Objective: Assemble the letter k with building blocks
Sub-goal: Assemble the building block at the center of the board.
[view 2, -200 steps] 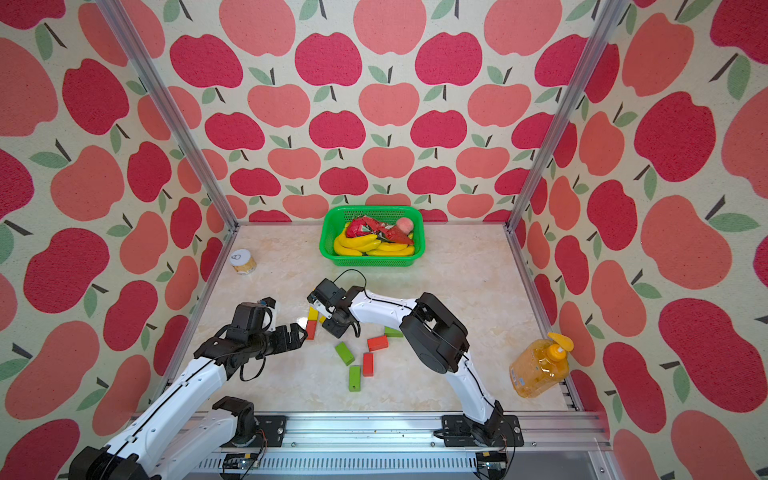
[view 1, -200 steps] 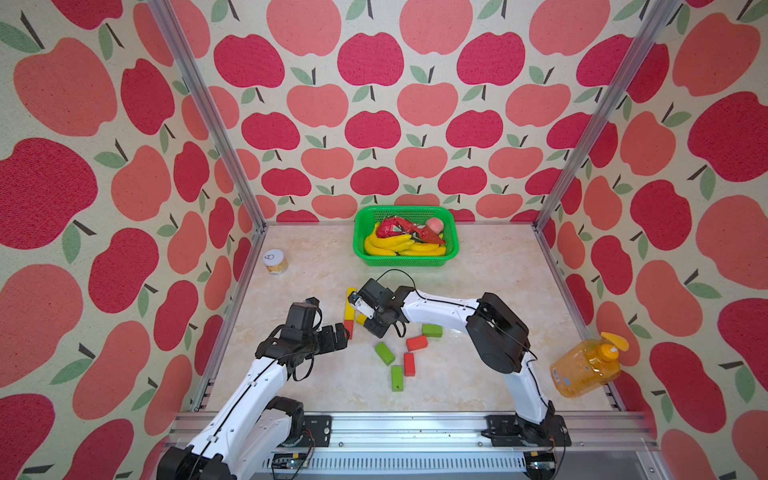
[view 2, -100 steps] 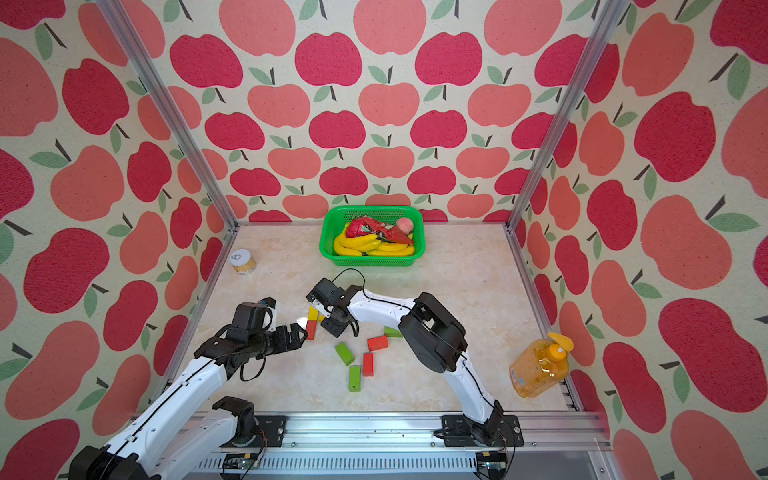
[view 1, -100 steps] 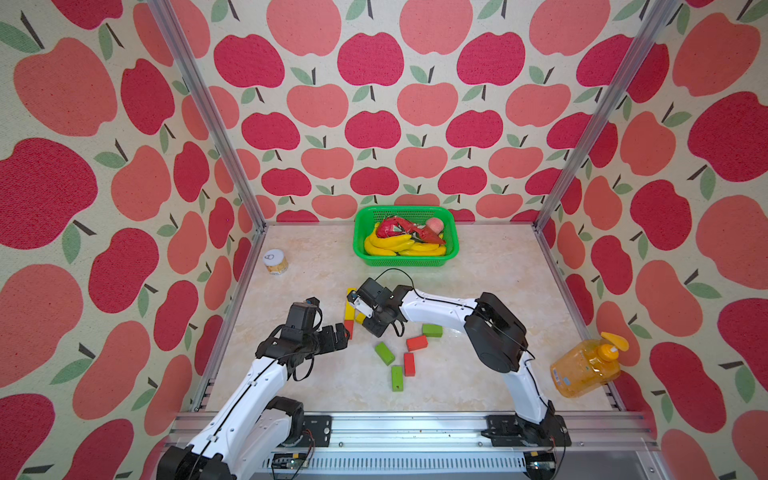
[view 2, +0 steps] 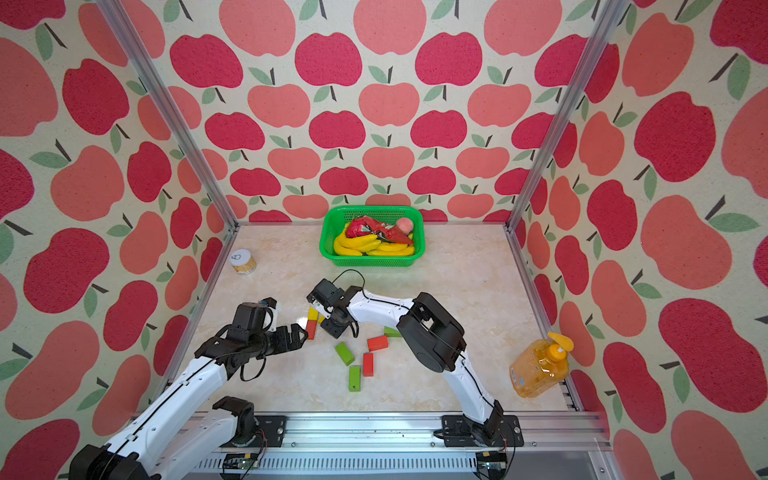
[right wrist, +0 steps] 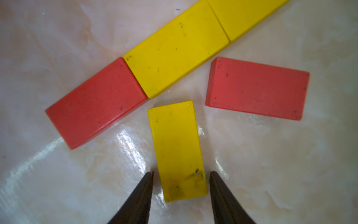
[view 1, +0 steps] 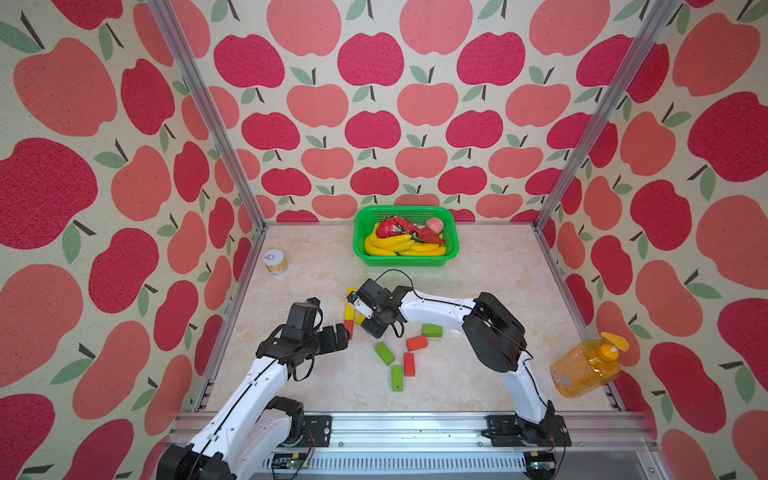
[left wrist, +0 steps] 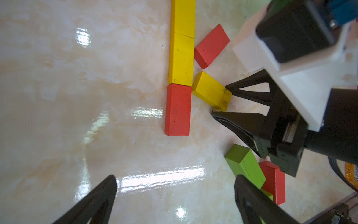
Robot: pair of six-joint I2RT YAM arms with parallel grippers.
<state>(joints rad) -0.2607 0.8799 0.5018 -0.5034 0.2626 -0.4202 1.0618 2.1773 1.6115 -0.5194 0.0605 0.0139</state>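
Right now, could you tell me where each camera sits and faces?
Top views: high in front, looking down on the table; both arms show.
Left wrist: on the left arm, facing the block row; both arms' jaws show.
Right wrist: on the right arm, over the loose yellow block; its jaws show.
Shared: both wrists see that block.

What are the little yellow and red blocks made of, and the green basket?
The yellow block and red block look like painted wood: flat matte colour, with dark scuffs and specks. Hard plastic is possible. The green basket looks like plastic: bright and glossy, its walls a fine moulded mesh.
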